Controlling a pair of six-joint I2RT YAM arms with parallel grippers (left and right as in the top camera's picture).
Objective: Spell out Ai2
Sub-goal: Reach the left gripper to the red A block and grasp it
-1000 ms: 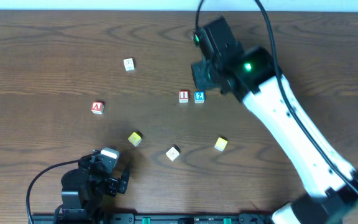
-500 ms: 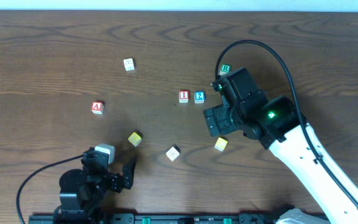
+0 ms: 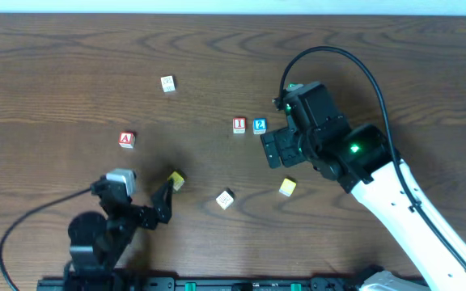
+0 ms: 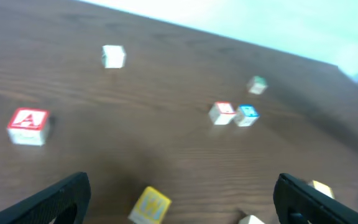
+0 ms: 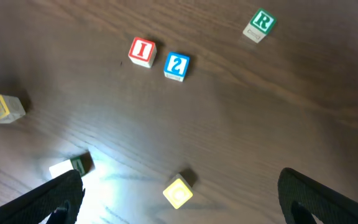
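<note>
Currently both grippers are empty and off the cubes. The left gripper (image 3: 162,204) is raised near the near edge of the table (image 3: 411,65), toward its left side. In its wrist view the two fingers (image 4: 58,200) stand wide apart with nothing between them. The right gripper (image 3: 275,149) hangs over the middle of the table, right of centre. Its fingers (image 5: 306,196) are likewise spread and hold nothing.

Cube positions:
- The red "A" cube (image 3: 126,139) stands alone, toward the left edge, well apart from the other two letters. Face up, the letter is readable.
- The red "I" cube (image 3: 239,124) lies near the table centre.
- The blue "2" cube (image 3: 259,125) lies just beside the "I" on its right, with a narrow gap between them in the right wrist view. It is set a little askew to the "I".
- The green "R" cube (image 5: 259,25) lies farther toward the far edge, beyond the "2". In the overhead view the right arm mostly covers it.
- One yellow cube (image 3: 175,180) lies just beside the left gripper.
- Another yellow cube (image 3: 287,187) lies on the near side of the right gripper.
- One pale cube (image 3: 225,198) lies between the two yellow ones.
- Another pale cube (image 3: 168,83) lies toward the far edge, left of centre.
</note>
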